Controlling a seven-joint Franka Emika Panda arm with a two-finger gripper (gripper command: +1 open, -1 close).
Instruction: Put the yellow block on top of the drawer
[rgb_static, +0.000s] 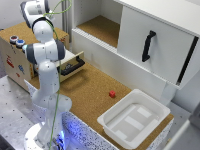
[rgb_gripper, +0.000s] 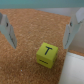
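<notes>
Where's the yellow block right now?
Only the wrist view shows the yellow block: it lies on the cork surface below the open gripper, next to a white edge. The arm hides it in the exterior view.

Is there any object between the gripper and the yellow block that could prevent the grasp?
Nothing visible does. In the wrist view the yellow block lies alone on the cork surface, below the open gripper. Only a white edge sits beside the block.
</notes>
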